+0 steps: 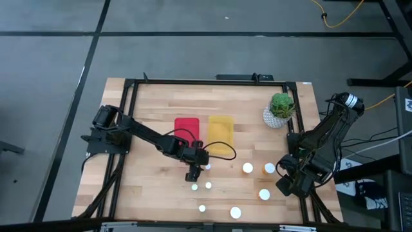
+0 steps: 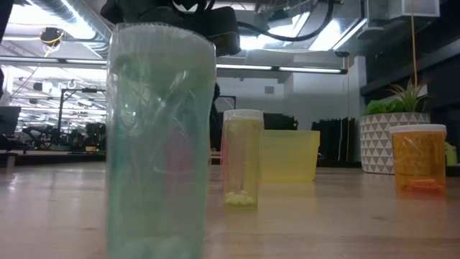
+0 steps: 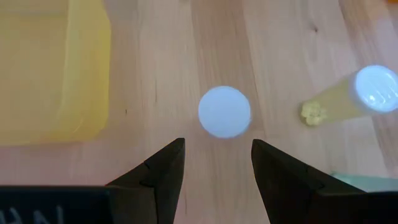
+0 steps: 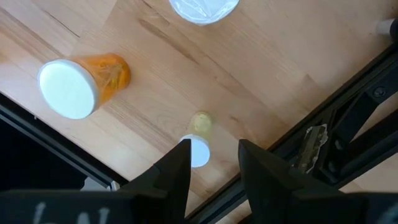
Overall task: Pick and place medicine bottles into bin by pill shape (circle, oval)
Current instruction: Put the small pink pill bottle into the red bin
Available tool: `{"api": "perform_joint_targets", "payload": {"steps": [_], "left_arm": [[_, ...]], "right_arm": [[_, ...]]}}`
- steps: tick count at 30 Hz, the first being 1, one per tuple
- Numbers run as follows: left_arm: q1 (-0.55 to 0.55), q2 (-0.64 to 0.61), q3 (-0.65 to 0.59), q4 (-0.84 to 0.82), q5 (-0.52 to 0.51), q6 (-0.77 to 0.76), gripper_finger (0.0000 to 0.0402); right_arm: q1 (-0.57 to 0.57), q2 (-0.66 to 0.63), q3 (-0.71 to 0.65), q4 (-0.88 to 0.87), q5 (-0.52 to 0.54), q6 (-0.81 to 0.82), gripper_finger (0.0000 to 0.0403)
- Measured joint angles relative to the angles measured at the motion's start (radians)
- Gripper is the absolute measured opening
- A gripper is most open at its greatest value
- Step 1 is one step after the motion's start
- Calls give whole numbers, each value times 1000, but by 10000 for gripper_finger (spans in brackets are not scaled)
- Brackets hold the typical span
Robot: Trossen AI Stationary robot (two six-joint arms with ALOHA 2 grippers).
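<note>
White-capped small medicine bottle (image 3: 224, 112) stands just ahead of my left gripper (image 3: 214, 163), jaws parted to straddle it; yellow plastic bin (image 3: 53, 68) waits at ten o'clock.

Robotics lab or workshop. Wooden table (image 1: 161, 187) inside a black metal frame (image 1: 132, 90), on grey tiled floor (image 1: 51, 58). Yellow cable (image 1: 341, 18) across floor. Exposed ceiling ducts (image 2: 43, 8) and fluorescent strip lights (image 2: 287, 68) beyond; further workstations dimly visible behind.

Two bins (image 1: 205, 133) sit side by side mid-table, bottles (image 1: 248, 168) scattered nearer the front, plant (image 1: 280, 108) behind right
</note>
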Motion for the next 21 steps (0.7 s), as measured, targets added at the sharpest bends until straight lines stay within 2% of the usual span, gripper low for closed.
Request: {"api": "perform_joint_targets", "payload": {"steps": [10,21], "left_arm": [[0,16,1,93,-11,2,179],[0,32,-1,99,-24,2,179]], "right_arm": [[0,0,0,1,0,0,135],[0,0,0,4,0,0,135]]}}
